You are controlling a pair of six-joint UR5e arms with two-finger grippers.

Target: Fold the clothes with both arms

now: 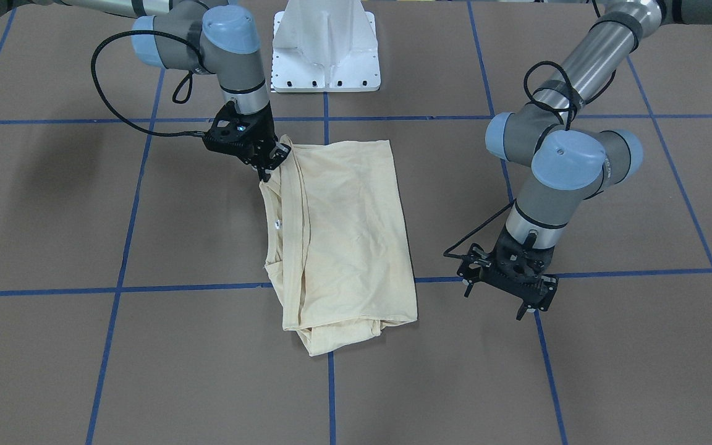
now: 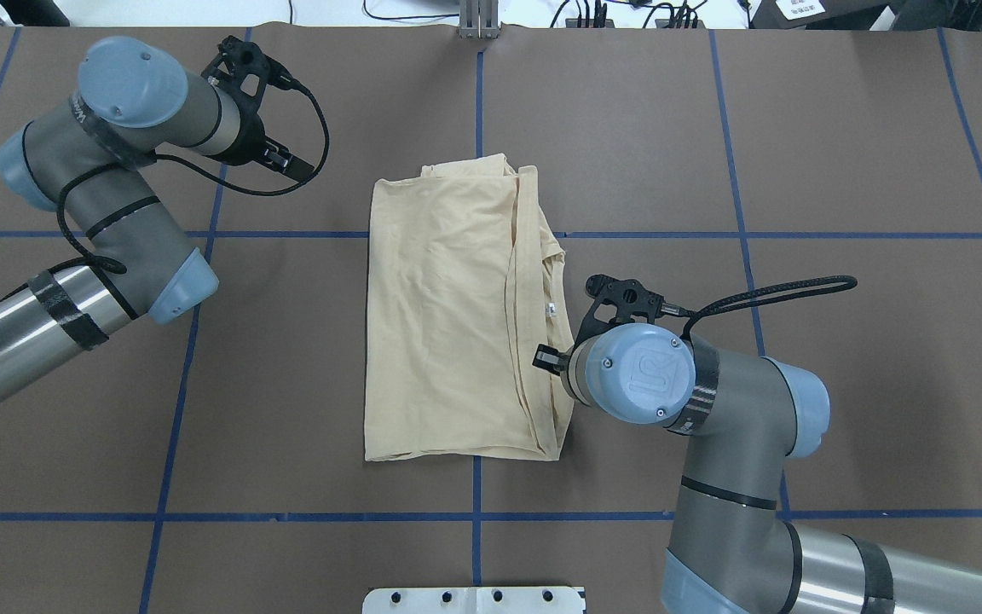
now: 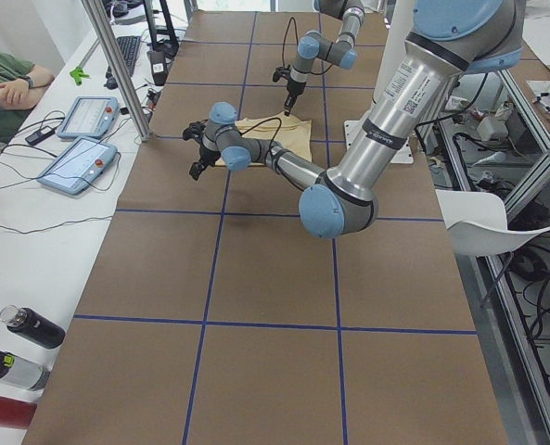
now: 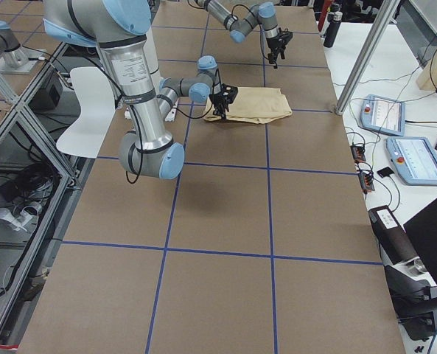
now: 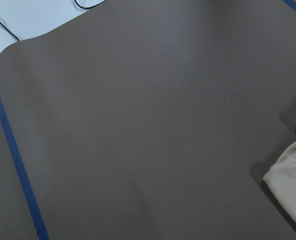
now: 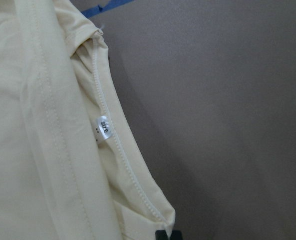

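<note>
The T-shirt [image 1: 343, 228] lies in the middle of the brown bench [image 1: 53, 346], folded into a tall cream rectangle with a plain side up. Its lower end is a little bunched, and a folded layer pokes out at the bottom-left corner. In the front-facing view the right arm [image 1: 232, 55] reaches down from the upper left, and the right tool [image 1: 264, 165] sits at the shirt's upper-left corner, clenched on the fabric edge. The right wrist view shows the stitched collar edge running down to a dark fingertip at the bottom of the frame, with shadow under the cloth. A small white neck label [image 6: 103, 128] reading "SIZE" sits just inside that collar, on the shirt's left side in the front view. At the right of the frame the left arm [image 1: 563, 167] bends down, and the left tool [image 1: 532, 306] hovers over the bench apart from the shirt, beside a blue tape line [image 1: 640, 272]. Its fingers look spread and it grips nothing. Its wrist camera sees bare bench and one cream corner of the shirt at lower right. The white pedestal [image 1: 325, 46] stands at top centre. In the left side view, a person's folded arms [image 3: 15, 91] rest at the upper left.
</note>
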